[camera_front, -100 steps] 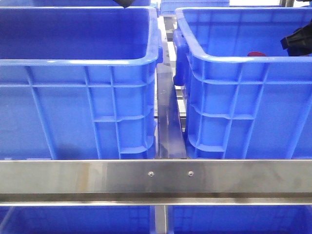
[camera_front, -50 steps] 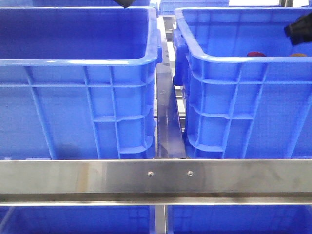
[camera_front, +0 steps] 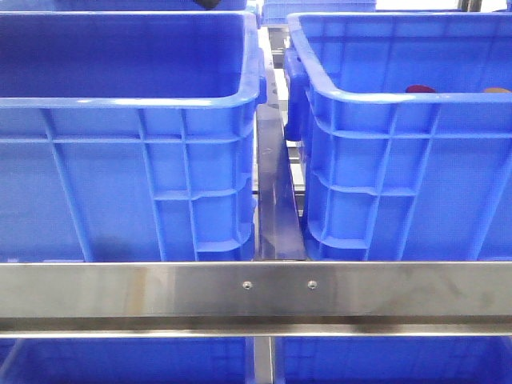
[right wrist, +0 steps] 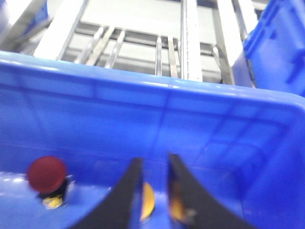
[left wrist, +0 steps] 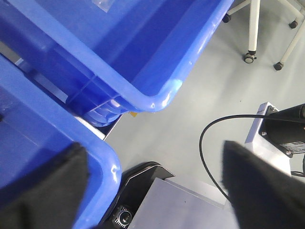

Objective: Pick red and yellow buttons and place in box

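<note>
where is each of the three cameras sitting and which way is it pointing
Front: low behind a steel rail, looking forward at two blue crates; no gripper shows.
Left wrist: above a crate rim, looking down to the floor; left gripper fingers wide apart.
Right wrist: inside the right crate; right gripper clear of the yellow button.
Shared: front and right wrist both show the red button.

In the front view the right-hand box [camera_front: 400,160] hid nearly all of the red button [camera_front: 421,89], only a sliver topping the rim, and a trace of the yellow button [camera_front: 498,90] sat at the right edge. The left claw was a dark scrap [camera_front: 210,4] cut by the top edge. In the right wrist view the right claw [right wrist: 153,200] (blurred, cut off at the bottom) covered most of the yellow button [right wrist: 147,202]. The left wrist view's fingers [left wrist: 43,191] were dark smears.
</note>
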Motion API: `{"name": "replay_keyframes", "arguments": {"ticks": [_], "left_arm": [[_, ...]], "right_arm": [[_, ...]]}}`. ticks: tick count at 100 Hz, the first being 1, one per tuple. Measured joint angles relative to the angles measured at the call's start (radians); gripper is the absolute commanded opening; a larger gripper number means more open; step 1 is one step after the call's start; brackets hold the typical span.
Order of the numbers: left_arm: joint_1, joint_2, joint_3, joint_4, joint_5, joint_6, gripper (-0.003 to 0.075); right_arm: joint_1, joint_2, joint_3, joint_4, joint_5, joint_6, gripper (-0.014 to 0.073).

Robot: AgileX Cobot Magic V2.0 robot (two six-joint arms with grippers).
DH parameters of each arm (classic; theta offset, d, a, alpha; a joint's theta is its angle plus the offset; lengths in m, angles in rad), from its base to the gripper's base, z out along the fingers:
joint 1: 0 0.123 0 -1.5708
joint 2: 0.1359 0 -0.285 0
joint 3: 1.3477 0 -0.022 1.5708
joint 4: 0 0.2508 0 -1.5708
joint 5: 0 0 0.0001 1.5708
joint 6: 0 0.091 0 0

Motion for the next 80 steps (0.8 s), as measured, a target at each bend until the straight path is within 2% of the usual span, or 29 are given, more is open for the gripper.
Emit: {"name": "replay_keyframes", "arguments": {"ticks": [7,20,40,62,80], "left_arm": [[0.0,0.0,0.0,0.0,-0.007,0.002,0.0216],[0.0,0.0,0.0,0.0,-0.008,0.002,-0.002],[0.0,-0.005,0.0,0.027,-0.02,-0.01,-0.0019],[-0.027,-0.073,0.04,0.349,-0.132,-0.235,-0.0019],[-0.032,-0.18,0.171,0.502,-0.272,-0.374,-0.0019]], "right_arm": [[0.0,-0.076,0.056,0.025,0.01,0.0,-0.0075],[0.0,-0.222,0.158,0.043,0.055,0.0,-0.0067],[0.0,-0.429,0.302,0.047,0.105,0.0,-0.0067],[0.0,-0.665,0.461,0.103,0.108,0.0,-0.0067],[0.0,-0.856,0.581,0.146,0.108,0.0,-0.0067]]}}
